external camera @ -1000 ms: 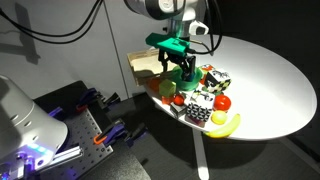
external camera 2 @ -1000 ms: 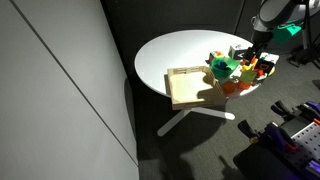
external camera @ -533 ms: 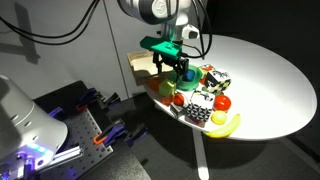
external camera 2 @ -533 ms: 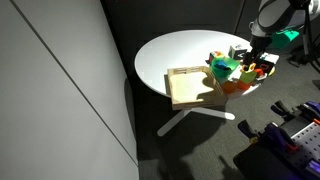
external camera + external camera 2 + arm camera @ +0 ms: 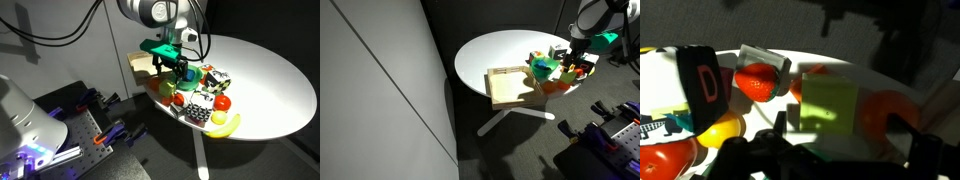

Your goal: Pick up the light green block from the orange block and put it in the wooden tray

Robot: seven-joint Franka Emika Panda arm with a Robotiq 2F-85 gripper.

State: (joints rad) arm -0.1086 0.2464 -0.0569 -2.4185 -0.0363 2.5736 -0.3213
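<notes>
In the wrist view the light green block [image 5: 830, 103] lies on top of the orange block [image 5: 883, 112], which shows at its left side. My gripper [image 5: 840, 135] is open. Its dark fingers [image 5: 780, 122] stand to either side of the light green block without touching it. In both exterior views the gripper [image 5: 180, 68] [image 5: 576, 58] hangs over the pile of toys at the table's edge. The wooden tray [image 5: 143, 64] [image 5: 509, 87] lies on the white table beside the pile, apart from the gripper. I can make out the two blocks in the exterior views.
A red fruit [image 5: 757, 82], a black block with a letter [image 5: 702, 75] and a yellow piece [image 5: 718, 130] crowd the blocks. A banana [image 5: 226, 124] lies at the table's edge. A green bowl [image 5: 542, 68] stands beside the tray.
The gripper has shifted slightly down and toward the tray over the toy pile. Nothing was taken hold of.
</notes>
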